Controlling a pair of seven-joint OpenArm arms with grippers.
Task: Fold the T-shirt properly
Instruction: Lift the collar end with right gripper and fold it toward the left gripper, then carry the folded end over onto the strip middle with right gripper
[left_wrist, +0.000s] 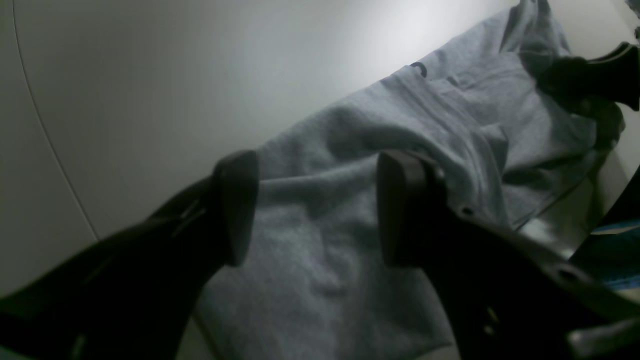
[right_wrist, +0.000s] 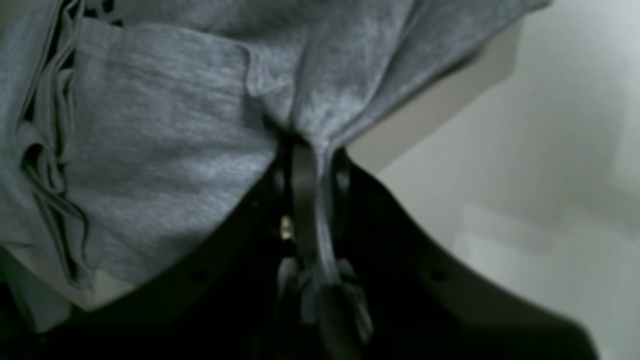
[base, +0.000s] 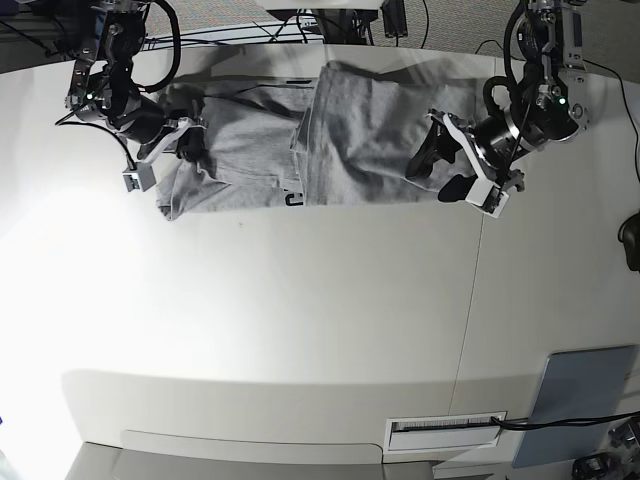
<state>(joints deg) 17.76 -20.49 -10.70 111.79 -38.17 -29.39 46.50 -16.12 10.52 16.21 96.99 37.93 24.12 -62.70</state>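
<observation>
Where the white table extends across the base view, the T-shirt is laid flat along its far edge, spread sideways between the two arms and partly folded, one layer being doubled over the middle so that a raised fold edge runs across the garment. A fragment of dark lettering is exposed at the near hem, just below that fold. A thin seam is seen running across the table surface on the side of the left arm. The left gripper is positioned over the end of the shirt on the base view's right; in the left wrist view its two dark fingers are spread wide apart above the grey fabric, and nothing is held between them. The right gripper is placed at the opposite end of the shirt, on the base view's left. In the right wrist view its fingers are drawn narrowly together, and a gathered pinch of the grey cloth is clamped between them, the fabric fanning out from the grip in creases. A grey pad lies at the near corner of the table, well apart from the shirt.
</observation>
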